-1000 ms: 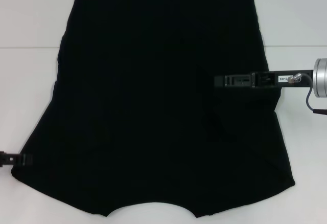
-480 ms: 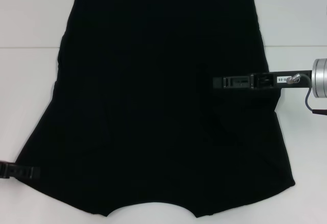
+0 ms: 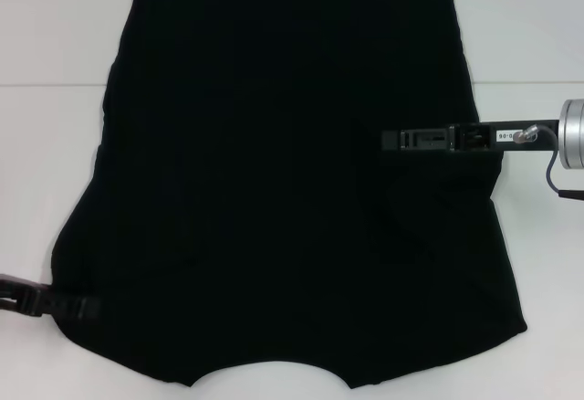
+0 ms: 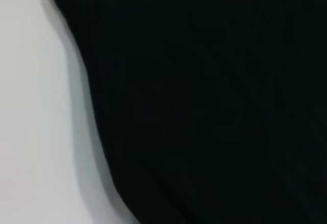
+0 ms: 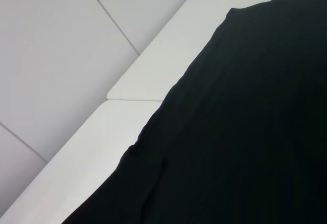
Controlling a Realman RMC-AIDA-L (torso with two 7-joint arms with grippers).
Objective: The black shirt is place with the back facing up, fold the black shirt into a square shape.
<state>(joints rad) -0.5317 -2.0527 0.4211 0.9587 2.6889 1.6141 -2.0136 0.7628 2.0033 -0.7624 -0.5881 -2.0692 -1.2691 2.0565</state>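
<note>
Since a second ago the left end effector [image 3: 87, 308] has slid further in over the near-left corner of the black shirt [image 3: 283, 190], and that edge now bows inward, while the right end effector [image 3: 392, 139] has barely budged, reaching across the shirt's right side. The shirt lies mostly flat on the white surface [image 3: 55, 35]. I can't tell if the left end effector is apart or clamped on fabric, black on black; the right one isn't clamped on fabric, but whether it's apart I can't tell either. My worry: if the left one only drags the edge instead of lifting it, the corner bunches and the fold goes crooked. Writing-wise, no lettering shows on the shirt; there's a small white label on the right arm, but it's unreadable.
</note>
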